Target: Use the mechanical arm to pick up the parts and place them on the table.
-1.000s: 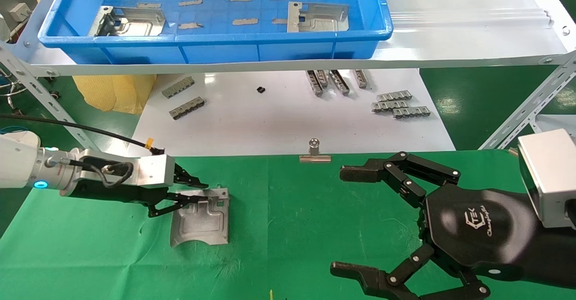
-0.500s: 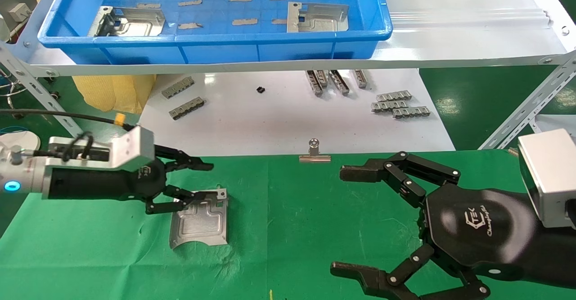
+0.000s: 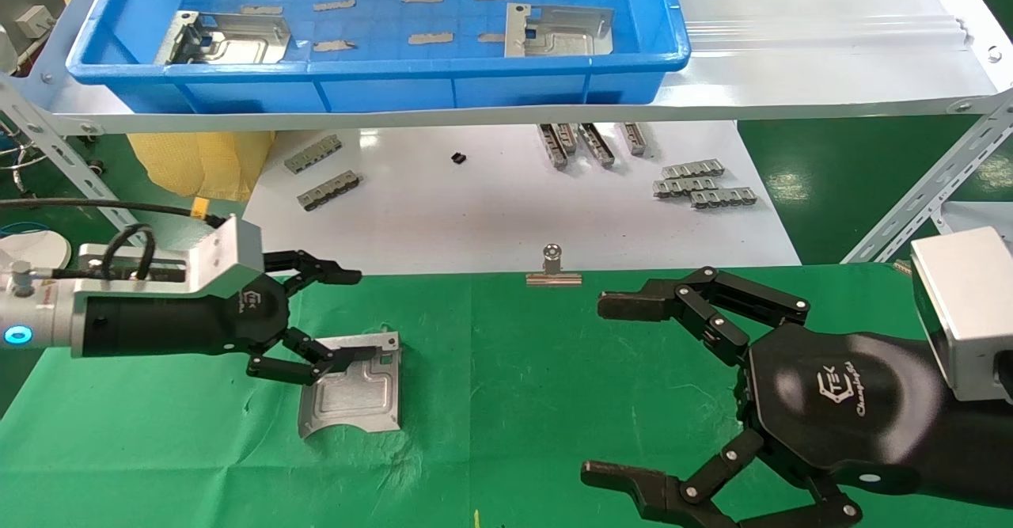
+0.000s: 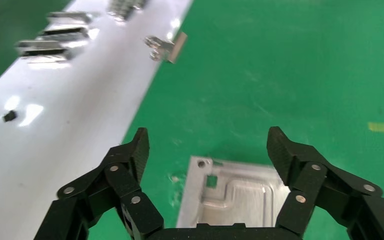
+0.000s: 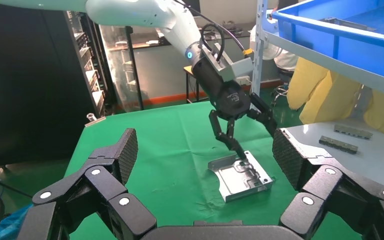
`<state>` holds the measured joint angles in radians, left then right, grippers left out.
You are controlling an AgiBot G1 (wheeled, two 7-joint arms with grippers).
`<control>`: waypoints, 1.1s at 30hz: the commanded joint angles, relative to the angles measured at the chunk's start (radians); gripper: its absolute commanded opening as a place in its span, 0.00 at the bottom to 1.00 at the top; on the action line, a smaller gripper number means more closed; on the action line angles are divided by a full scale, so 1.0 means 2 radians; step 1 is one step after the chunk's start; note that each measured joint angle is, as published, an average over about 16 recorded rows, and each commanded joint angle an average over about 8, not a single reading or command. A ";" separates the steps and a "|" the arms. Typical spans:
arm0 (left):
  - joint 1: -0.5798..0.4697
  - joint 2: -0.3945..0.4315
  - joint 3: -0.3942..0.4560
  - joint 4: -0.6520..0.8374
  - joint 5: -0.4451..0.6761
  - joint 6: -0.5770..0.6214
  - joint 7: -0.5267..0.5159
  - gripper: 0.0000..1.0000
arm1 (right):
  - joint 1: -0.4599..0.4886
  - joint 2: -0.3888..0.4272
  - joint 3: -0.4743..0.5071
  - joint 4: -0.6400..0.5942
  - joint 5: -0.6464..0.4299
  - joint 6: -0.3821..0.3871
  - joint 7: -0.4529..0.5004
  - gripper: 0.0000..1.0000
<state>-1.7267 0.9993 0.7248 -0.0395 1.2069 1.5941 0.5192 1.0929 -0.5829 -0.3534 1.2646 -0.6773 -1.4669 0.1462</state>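
Flat on the green counter (image 3: pixel 514 401), plate (image 3: pixel 352 393) lies curved-cut edge nearest the robot, beneath left gripper's (image 3: pixel 348 313) spread, empty jaws; binder clip (image 3: pixel 553 270) beyond. Right gripper (image 3: pixel 625 389) parked, jaws apart.

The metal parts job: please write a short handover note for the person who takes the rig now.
Left gripper: jaws open, just above the part on the table, not holding it.
Right gripper: jaws open, empty, parked over the green table.
Done: one part lies flat on the cloth.
Left: two parts in the blue tray.
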 commanded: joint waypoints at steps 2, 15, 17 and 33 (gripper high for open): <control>0.010 -0.006 -0.007 -0.020 -0.008 -0.002 -0.011 1.00 | 0.000 0.000 0.000 0.000 0.000 0.000 0.000 1.00; 0.085 -0.051 -0.058 -0.163 -0.062 -0.013 -0.092 1.00 | 0.000 0.000 0.000 0.000 0.000 0.000 0.000 1.00; 0.096 -0.057 -0.066 -0.184 -0.070 -0.015 -0.104 1.00 | 0.000 0.000 0.000 0.000 0.000 0.000 0.000 1.00; 0.188 -0.112 -0.129 -0.360 -0.138 -0.029 -0.204 1.00 | 0.000 0.000 0.000 0.000 0.000 0.000 0.000 1.00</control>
<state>-1.3499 0.7750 0.4676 -0.7589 0.9317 1.5371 0.1109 1.0931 -0.5828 -0.3538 1.2645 -0.6771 -1.4669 0.1460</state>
